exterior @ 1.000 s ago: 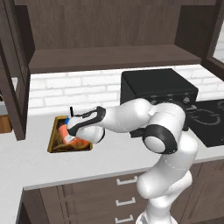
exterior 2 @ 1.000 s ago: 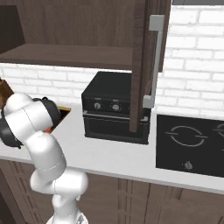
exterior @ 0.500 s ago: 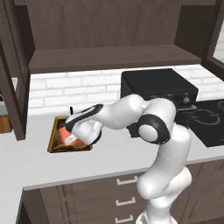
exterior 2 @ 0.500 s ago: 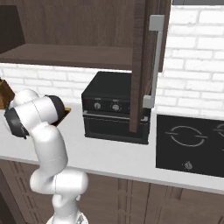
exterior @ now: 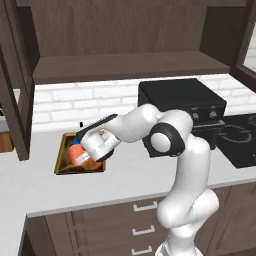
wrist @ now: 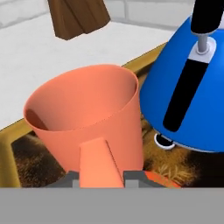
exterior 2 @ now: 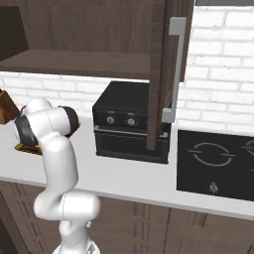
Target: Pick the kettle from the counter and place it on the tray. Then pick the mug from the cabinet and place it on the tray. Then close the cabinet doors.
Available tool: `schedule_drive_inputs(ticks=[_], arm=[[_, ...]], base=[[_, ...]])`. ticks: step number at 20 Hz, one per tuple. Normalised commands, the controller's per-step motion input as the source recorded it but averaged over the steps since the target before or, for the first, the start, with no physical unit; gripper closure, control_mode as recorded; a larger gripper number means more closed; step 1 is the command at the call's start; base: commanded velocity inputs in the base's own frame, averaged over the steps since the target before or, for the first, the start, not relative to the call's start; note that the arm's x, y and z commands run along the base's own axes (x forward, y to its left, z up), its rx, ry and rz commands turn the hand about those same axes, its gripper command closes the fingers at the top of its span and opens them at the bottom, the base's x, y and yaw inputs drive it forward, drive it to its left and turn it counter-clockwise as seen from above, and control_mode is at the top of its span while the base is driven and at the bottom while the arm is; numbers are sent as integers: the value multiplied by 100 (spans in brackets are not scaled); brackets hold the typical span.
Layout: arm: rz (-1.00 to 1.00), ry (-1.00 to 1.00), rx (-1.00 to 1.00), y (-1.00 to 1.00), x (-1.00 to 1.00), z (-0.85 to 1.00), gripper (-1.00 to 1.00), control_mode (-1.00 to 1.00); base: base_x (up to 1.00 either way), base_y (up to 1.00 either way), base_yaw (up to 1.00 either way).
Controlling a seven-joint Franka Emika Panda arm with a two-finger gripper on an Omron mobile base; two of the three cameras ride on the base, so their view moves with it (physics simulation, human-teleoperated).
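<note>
1. Plain orange-salmon mug point(wrist: 87, 113) sits on the gold-rimmed rectangular tray point(wrist: 13, 131), right beside the bright blue cone-shaped kettle point(wrist: 192, 92).
2. Gripper point(exterior: 82, 155) is down at the mug; can't tell if it's clamped or loose.

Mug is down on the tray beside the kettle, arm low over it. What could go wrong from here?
1. The mug stands very close to the kettle on the tray; a sideways retreat may knock either over.
2. The fingers sit by the mug's handle; lifting before they are clear could drag the mug.
3. The cabinet door hangs open, so a wide swing may strike it.
</note>
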Motion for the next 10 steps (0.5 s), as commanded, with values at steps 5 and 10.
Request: schedule_drive_inputs(ticks=[5,10], arm=[[0,0,0,11,10,-40,-100,-100],[1,7,0,19,0,-13,-100,-100]], base=[[0,0,0],[0,0,0]])
